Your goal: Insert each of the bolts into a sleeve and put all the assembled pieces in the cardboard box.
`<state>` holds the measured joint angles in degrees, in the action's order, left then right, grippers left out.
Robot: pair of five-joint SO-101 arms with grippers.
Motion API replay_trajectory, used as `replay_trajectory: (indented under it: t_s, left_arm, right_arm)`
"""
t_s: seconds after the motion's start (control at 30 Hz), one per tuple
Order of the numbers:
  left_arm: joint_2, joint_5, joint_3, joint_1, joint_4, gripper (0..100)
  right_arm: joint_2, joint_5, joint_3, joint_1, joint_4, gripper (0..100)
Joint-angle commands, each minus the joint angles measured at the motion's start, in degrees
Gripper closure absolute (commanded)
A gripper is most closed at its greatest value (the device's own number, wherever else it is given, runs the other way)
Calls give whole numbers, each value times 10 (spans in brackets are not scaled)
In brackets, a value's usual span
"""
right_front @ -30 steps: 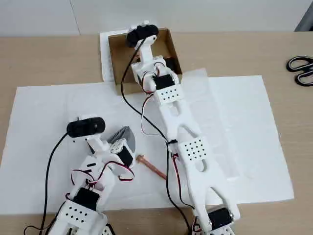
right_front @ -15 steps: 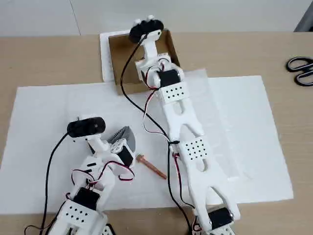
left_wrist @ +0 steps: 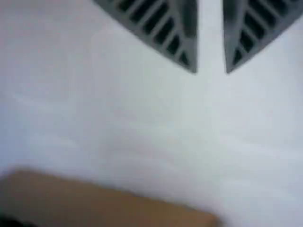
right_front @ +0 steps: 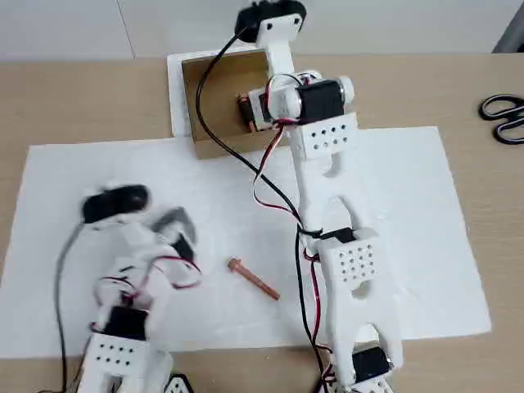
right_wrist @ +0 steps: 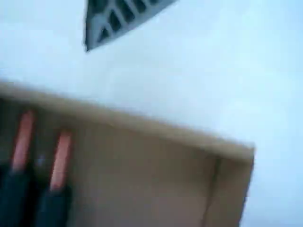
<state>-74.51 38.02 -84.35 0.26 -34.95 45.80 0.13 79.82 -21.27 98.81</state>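
A copper bolt lies loose on the white paper, between the two arms. The cardboard box stands at the table's far edge. In the right wrist view its wall shows, and inside lie two assembled pieces, orange bolts in black sleeves. My right gripper hangs over the box's right side, open and empty, with one grey finger in its own view. My left gripper is open by a narrow gap over bare paper, left of the bolt.
Black scissors lie on the wooden table at the far right. A white sheet pokes out under the box. A brown strip shows beyond the paper in the left wrist view.
My right arm has lifted out of the box and swung a little to the right. My left arm has swung left, away from the bolt. The bolt has not moved.
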Motion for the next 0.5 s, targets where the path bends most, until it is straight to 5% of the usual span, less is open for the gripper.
replay_trajectory:
  t_s: [0.0, 0.17, 0.33, 0.47]
  left_arm:
    - [-11, 40, 123, -69, -137, 947]
    - [-10, 5, 217, -46, -223, 947]
    - [-8, 138, 273, -26, -352, 946]
    - [-6, 142, 275, -37, -371, 946]
  right_arm:
    - [-136, -1, -187, -21, 7, 749]
    - [-312, -4, -396, -85, -7, 749]
    - [-367, -4, -471, -86, -8, 749]
    - [-390, -5, -499, -78, -8, 749]
